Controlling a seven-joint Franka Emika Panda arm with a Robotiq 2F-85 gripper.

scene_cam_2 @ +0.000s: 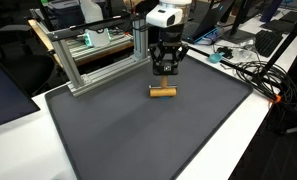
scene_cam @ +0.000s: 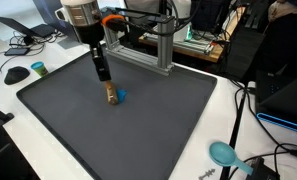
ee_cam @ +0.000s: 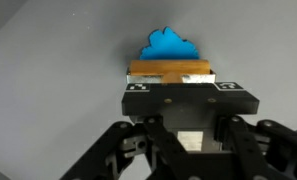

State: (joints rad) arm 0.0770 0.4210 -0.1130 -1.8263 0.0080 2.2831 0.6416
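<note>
My gripper point(scene_cam: 103, 75) hangs over the dark mat point(scene_cam: 168, 125), shut on the short neck of a T-shaped wooden piece. My black fingertips carry two small white-and-black markers in the wrist view. Just below and beyond them the piece's short wooden cylinder point(scene_cam: 111, 96) hangs crosswise above the mat, with a blue piece point(scene_cam: 121, 96) touching it. In the wrist view the cylinder point(ee_cam: 170, 70) lies crosswise ahead of the fingertips, and the blue piece point(ee_cam: 168, 45) is behind it. In an exterior view the gripper point(scene_cam_2: 166, 70) stands directly above the cylinder point(scene_cam_2: 164, 91), with a short wooden neck between them.
An aluminium frame point(scene_cam: 148, 45) stands at the back of the mat, also seen as the frame point(scene_cam_2: 88, 60). A teal scoop point(scene_cam: 223, 153) lies on the white table near the mat's corner. Cables point(scene_cam_2: 253, 75) and a dark mouse point(scene_cam: 16, 74) lie beside the mat.
</note>
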